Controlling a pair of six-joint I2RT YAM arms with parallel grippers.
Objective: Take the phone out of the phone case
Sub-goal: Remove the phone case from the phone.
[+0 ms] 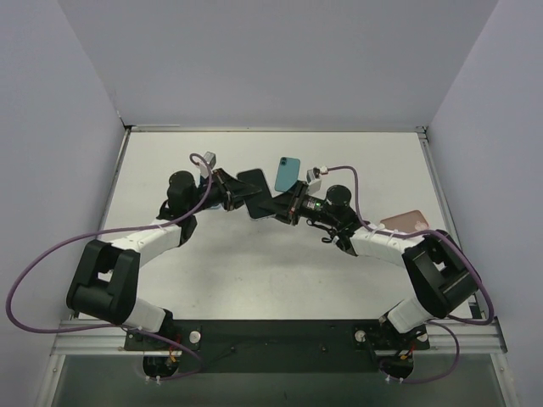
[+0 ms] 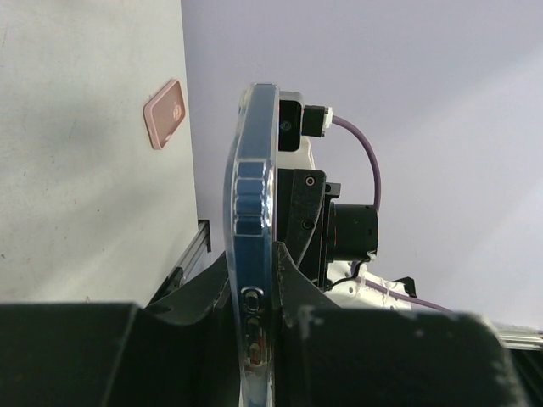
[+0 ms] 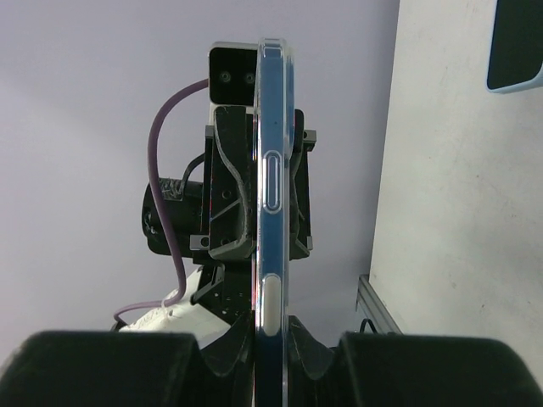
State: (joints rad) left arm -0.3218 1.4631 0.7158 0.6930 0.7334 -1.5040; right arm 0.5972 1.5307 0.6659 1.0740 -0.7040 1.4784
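Note:
A dark blue phone in a clear case (image 1: pixel 257 199) is held in the air over the middle of the table, between both arms. My left gripper (image 1: pixel 233 197) is shut on its left end and my right gripper (image 1: pixel 284 206) is opening around its right end. In the left wrist view the cased phone (image 2: pixel 253 212) stands edge-on between the fingers of my left gripper (image 2: pixel 254 280). In the right wrist view the cased phone (image 3: pixel 273 170) is edge-on, between the opening fingers of my right gripper (image 3: pixel 271 335). The phone sits fully inside the case.
A teal phone (image 1: pixel 288 173) lies on the table just behind the right gripper. A pink phone case (image 1: pixel 404 222) lies at the right by the table edge, seen too in the left wrist view (image 2: pixel 165 113).

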